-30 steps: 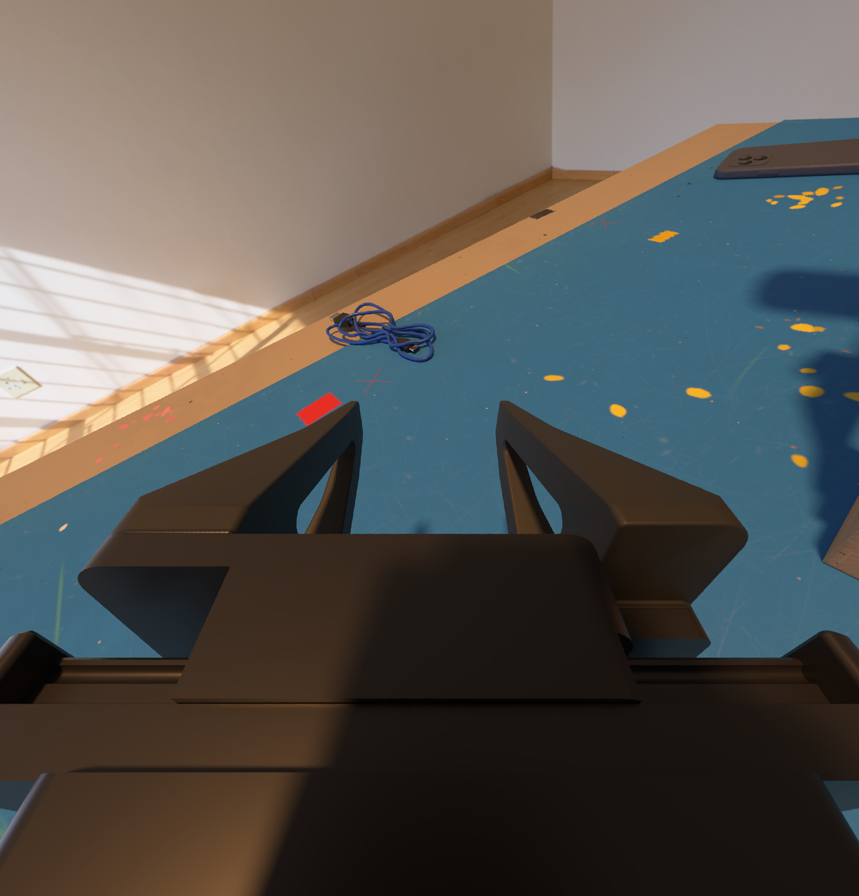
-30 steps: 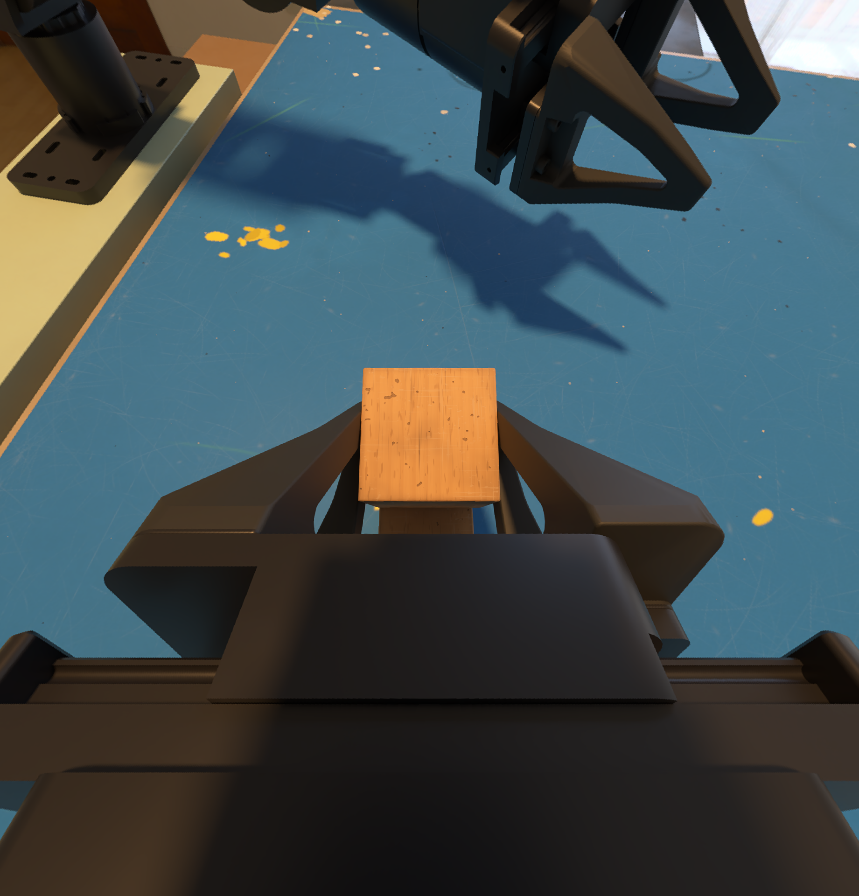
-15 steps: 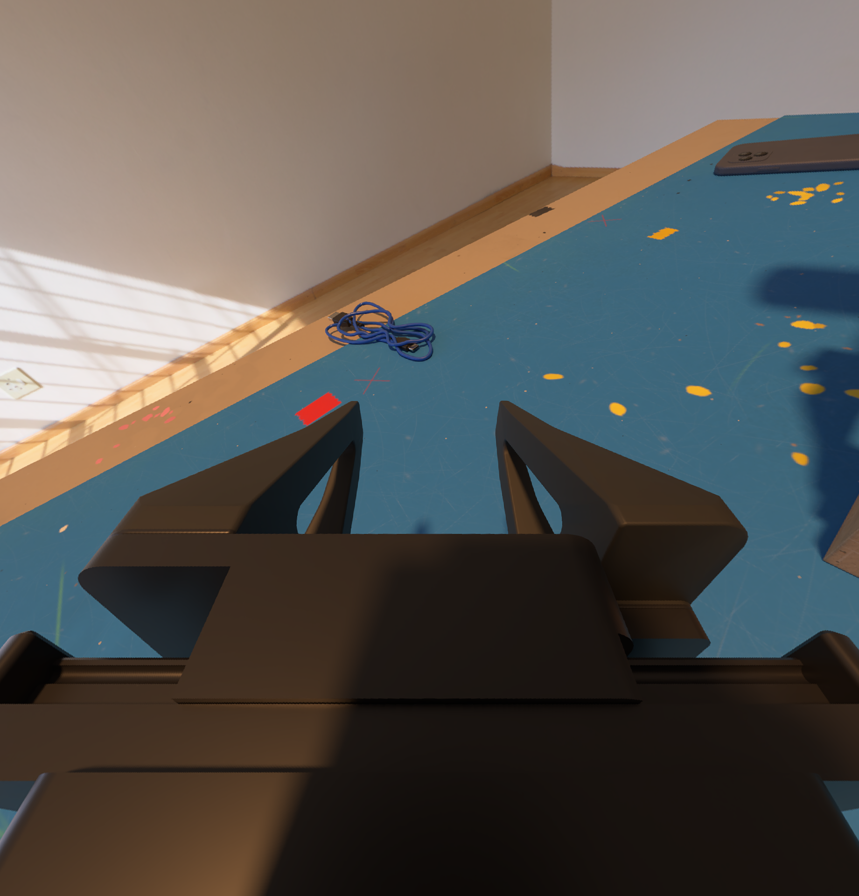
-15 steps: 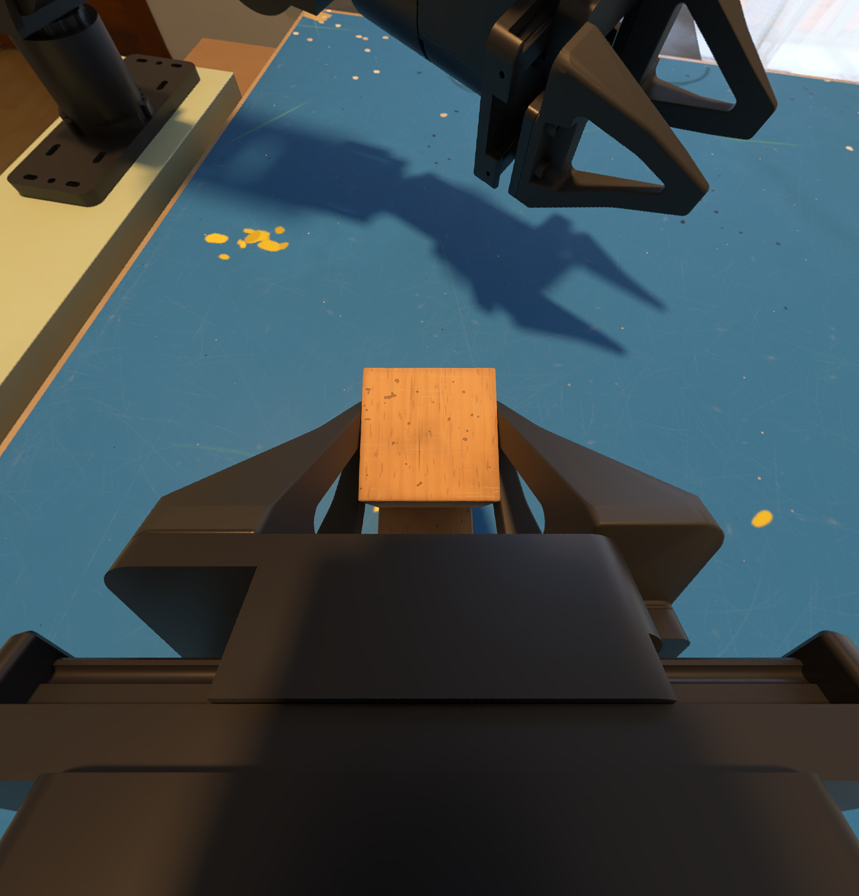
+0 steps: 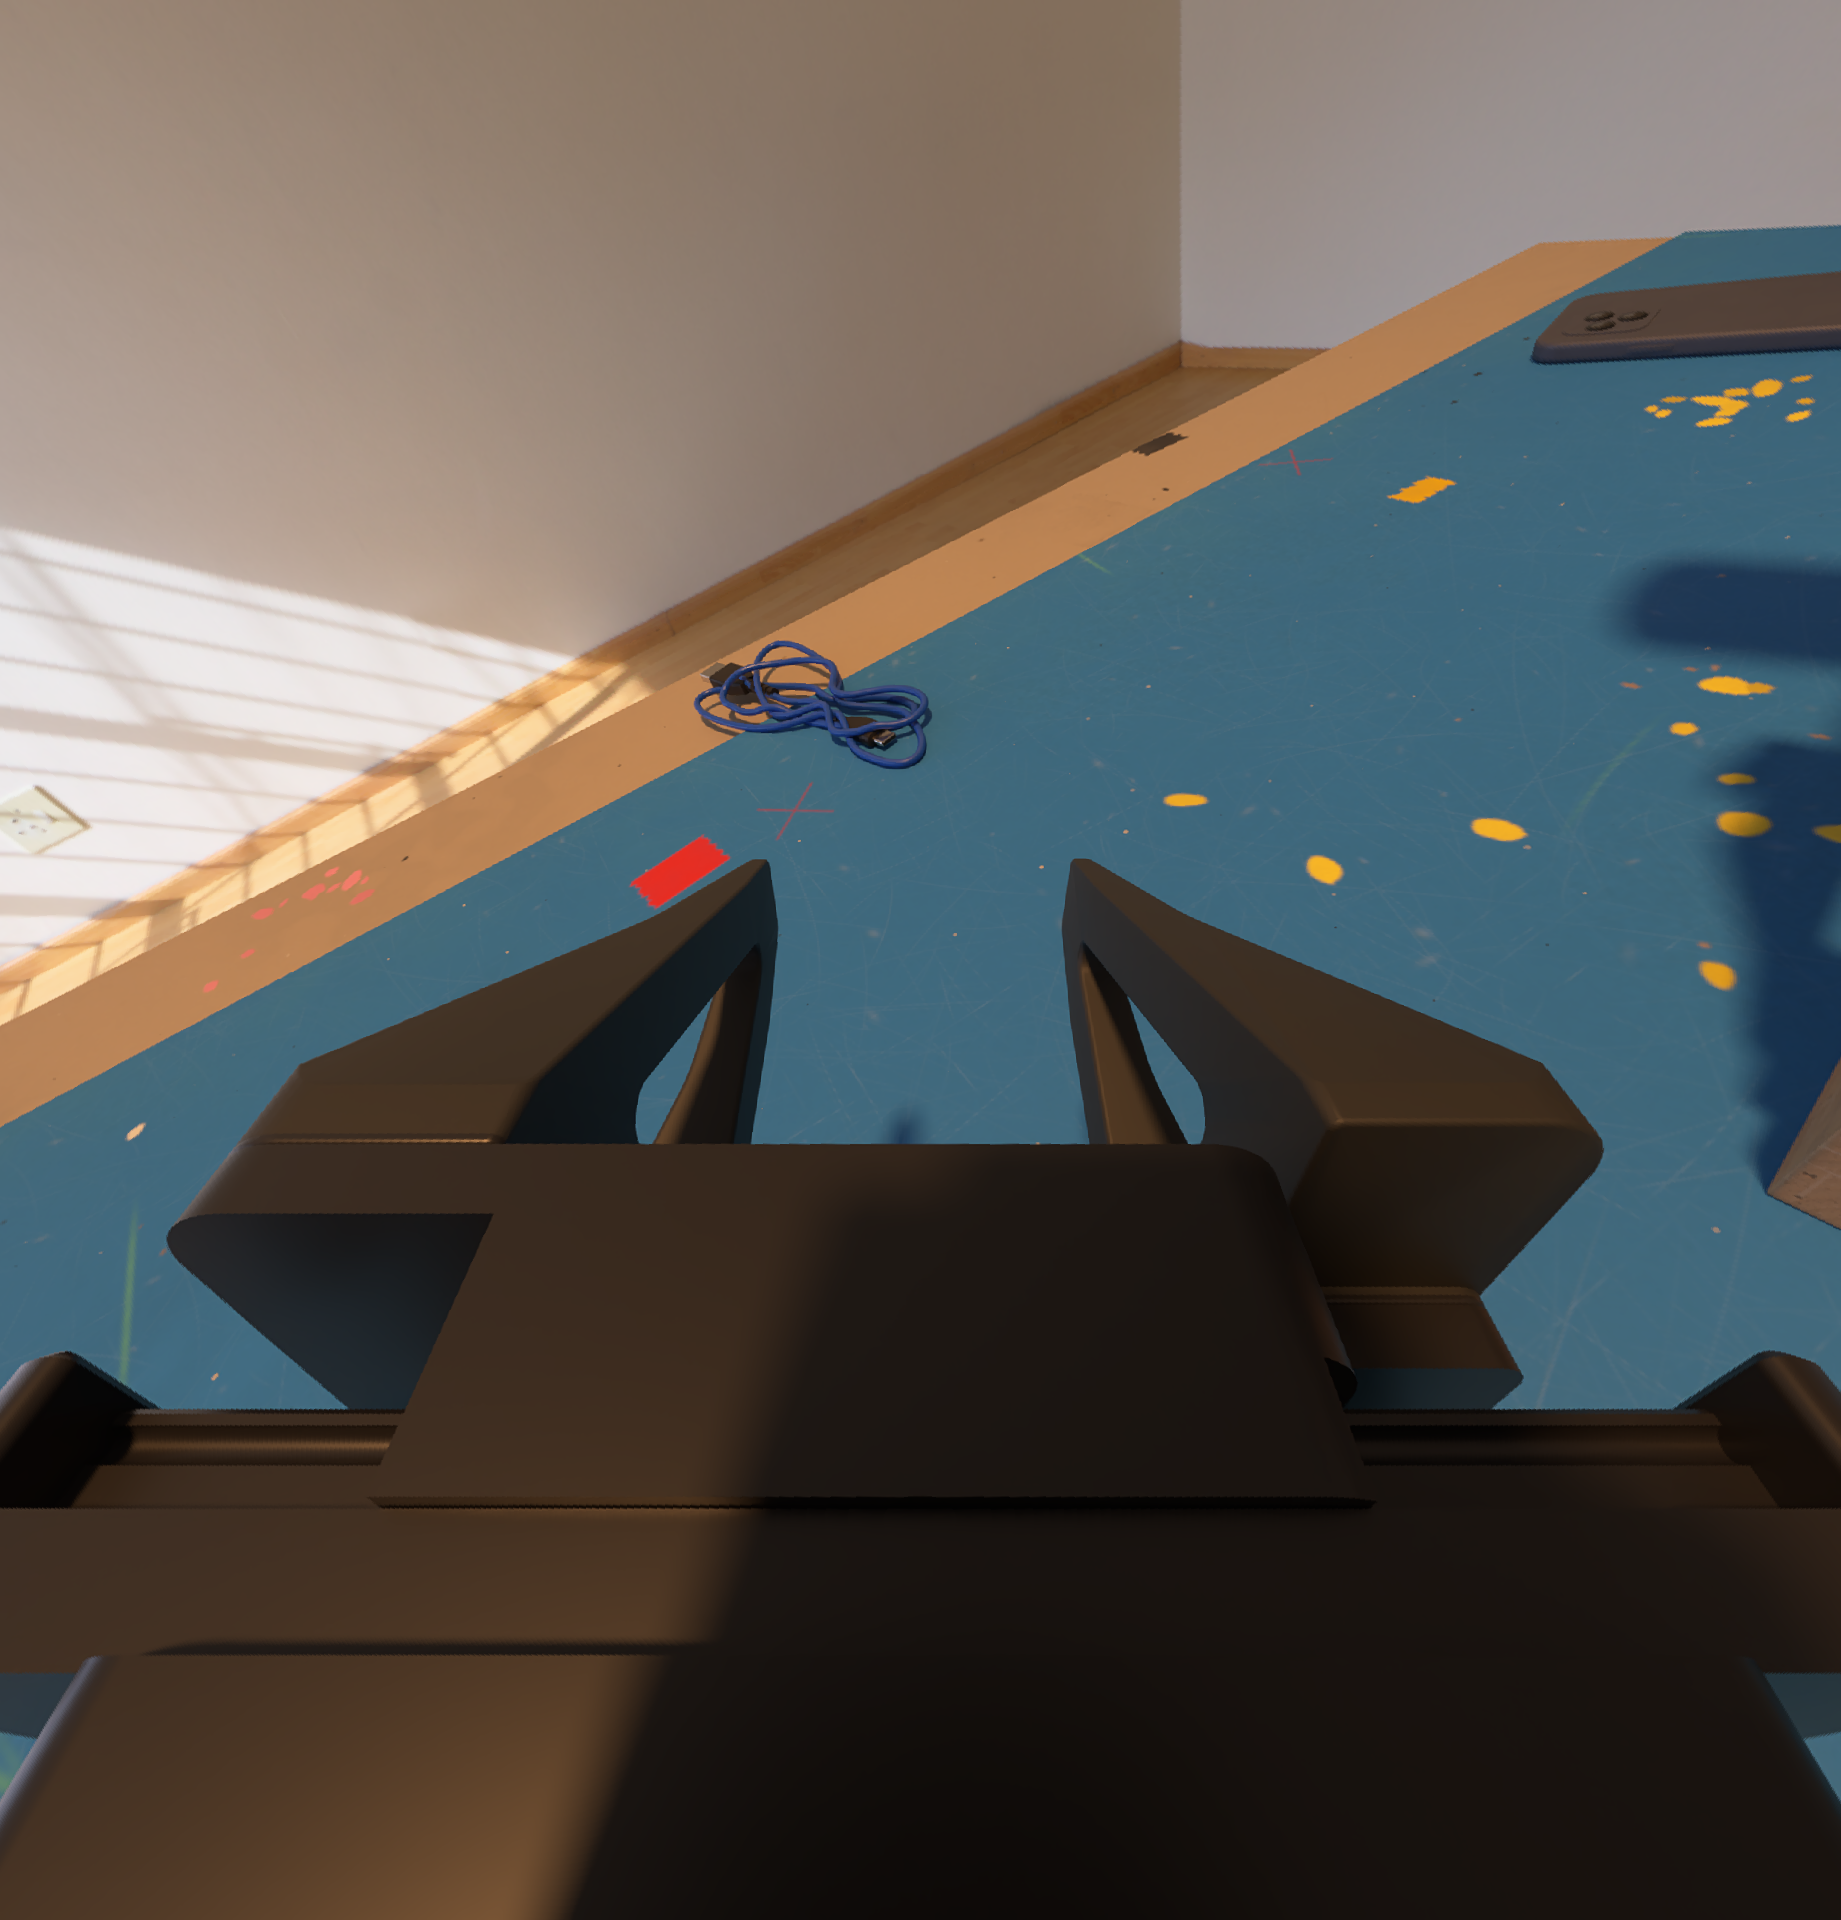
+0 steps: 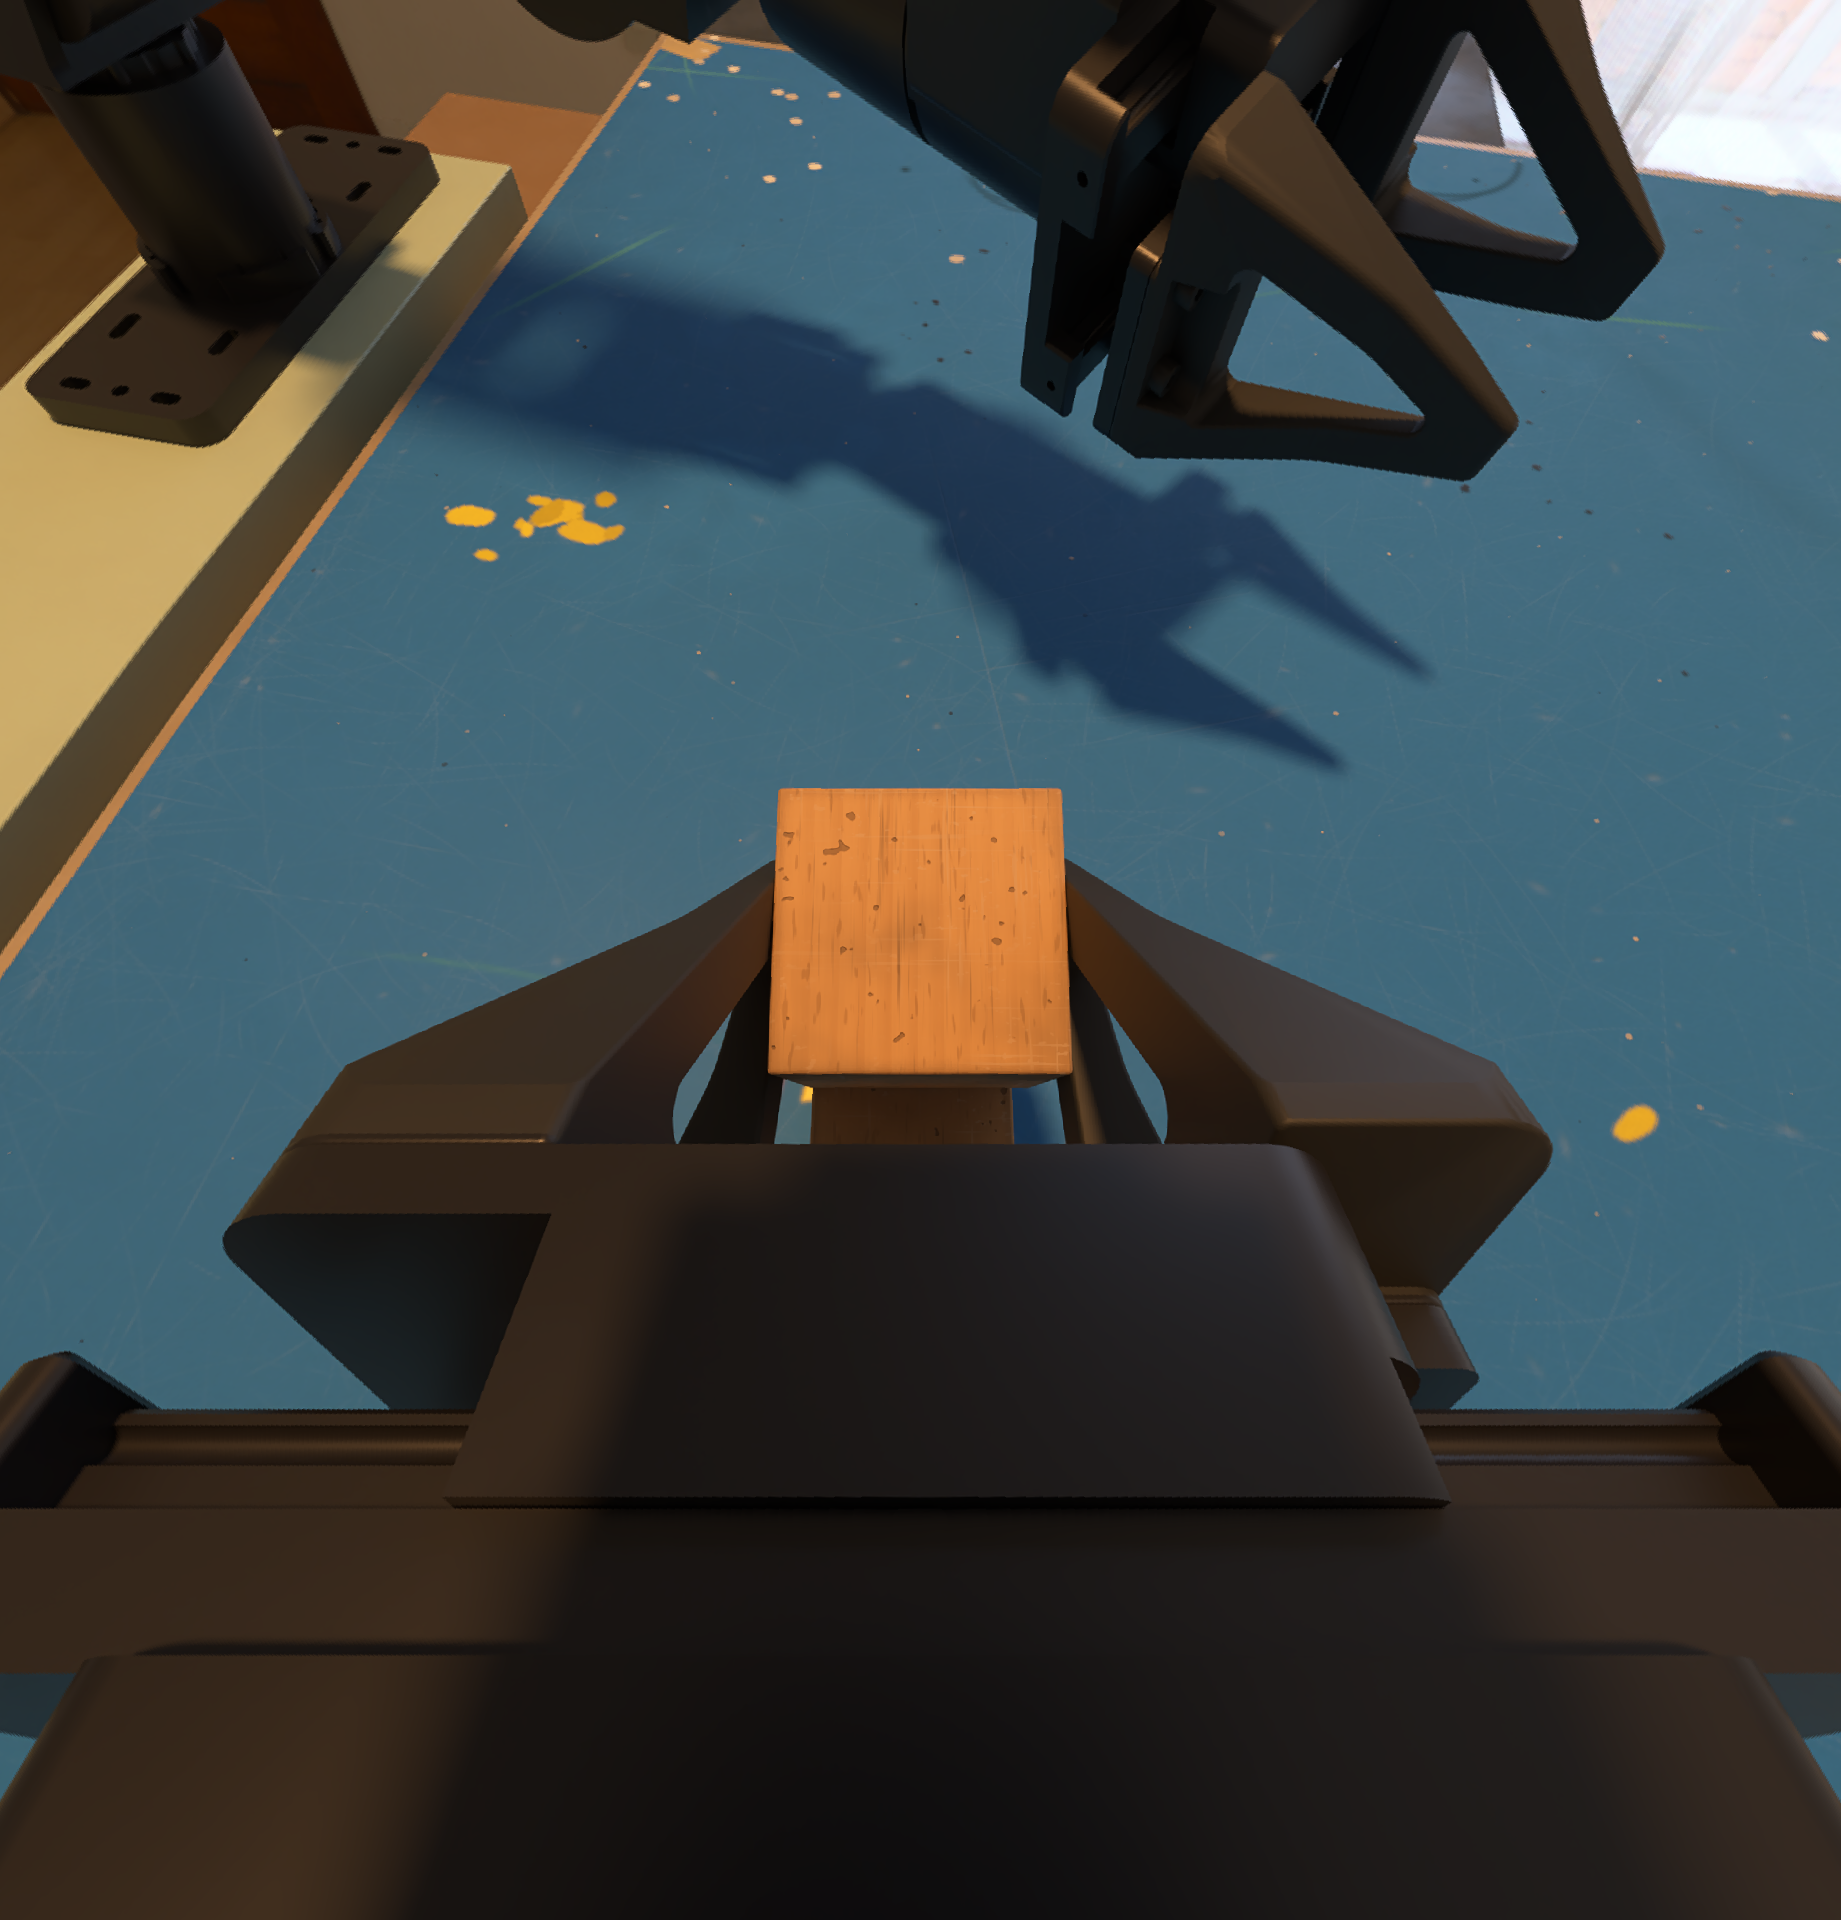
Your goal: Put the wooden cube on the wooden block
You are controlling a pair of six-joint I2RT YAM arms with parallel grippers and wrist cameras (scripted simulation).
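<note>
While the wooden cube sits clamped between the two fingers of the right gripper, its sunlit orange top face fills the gap between them, and each fingertip presses against one of its sides. Just under the cube, at its near edge, a darker piece of wood shows in shadow; whether the cube touches it cannot be told. Below lies the blue table mat, scratched and flecked with yellow paint spots. Farther off in the right wrist view, the left gripper hangs above the mat with its fingers apart and throws a forked shadow on the surface. In its own view the left gripper has its fingers spread with nothing between them, only blue mat showing in the gap. At the right edge of that view the corner of a wooden block rests on the mat. Beyond the fingers lie a strip of red tape, a coiled blue cable at the mat's edge, and a dark phone lying flat in the far corner.
</note>
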